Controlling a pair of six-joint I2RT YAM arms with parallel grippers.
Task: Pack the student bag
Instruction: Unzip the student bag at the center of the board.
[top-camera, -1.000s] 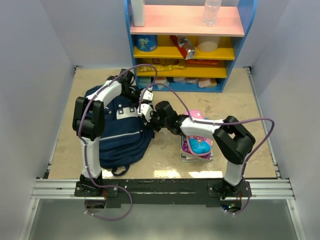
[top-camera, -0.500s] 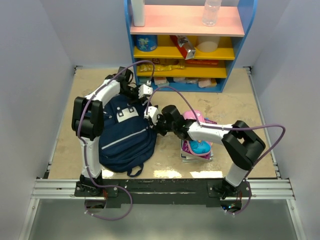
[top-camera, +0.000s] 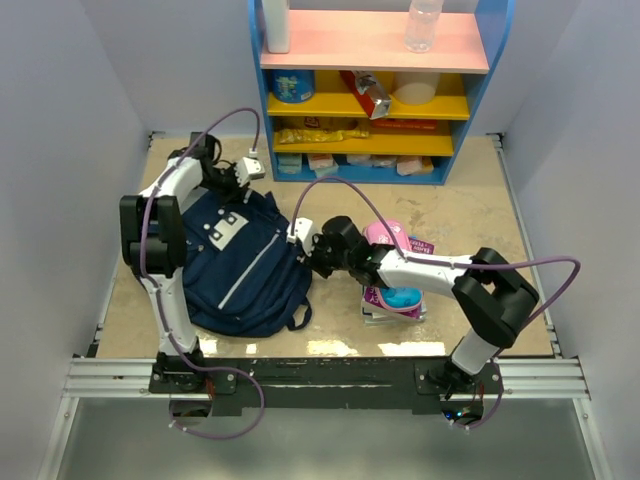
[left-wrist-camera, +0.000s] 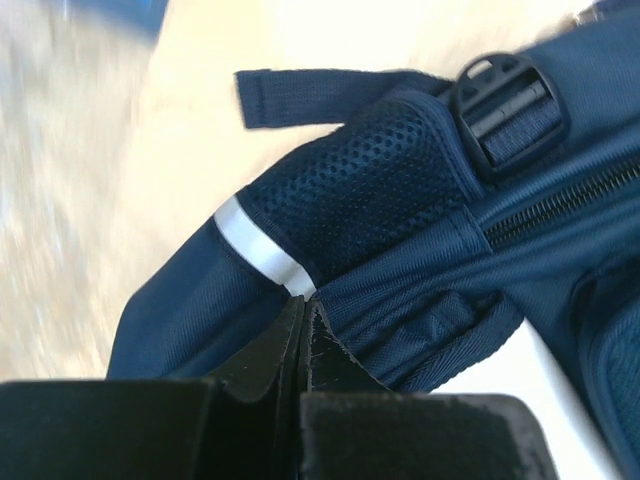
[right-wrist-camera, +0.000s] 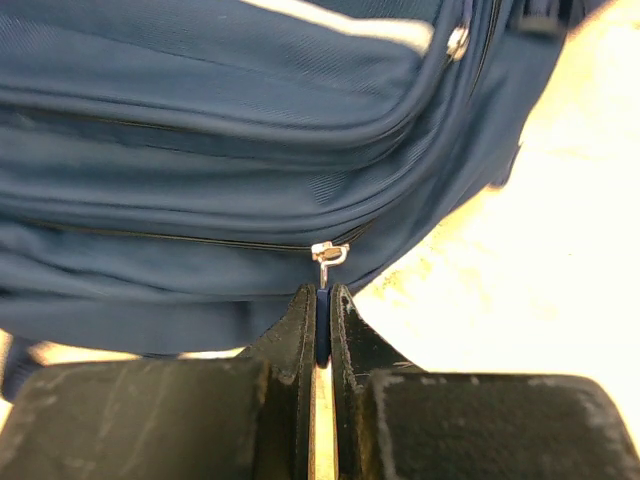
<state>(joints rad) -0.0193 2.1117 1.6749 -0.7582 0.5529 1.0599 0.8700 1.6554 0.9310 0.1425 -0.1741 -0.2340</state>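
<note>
Lying flat on the tabletop (top-camera: 470, 220), the student bag (top-camera: 245, 275) has the left hand (left-wrist-camera: 303, 305) clamped shut on fabric at its far edge, beside a white stripe (left-wrist-camera: 255, 245), and the right hand (right-wrist-camera: 322, 295) pinched closed on the zipper pull (right-wrist-camera: 328, 254) at its right side.

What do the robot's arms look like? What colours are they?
Both the left arm and the right arm have white tube-shaped parts joined by chunky black joints. A thin purple cable loops along each one. The fingers are flat, black and a bit scratched, tapering to narrow tips.
</note>
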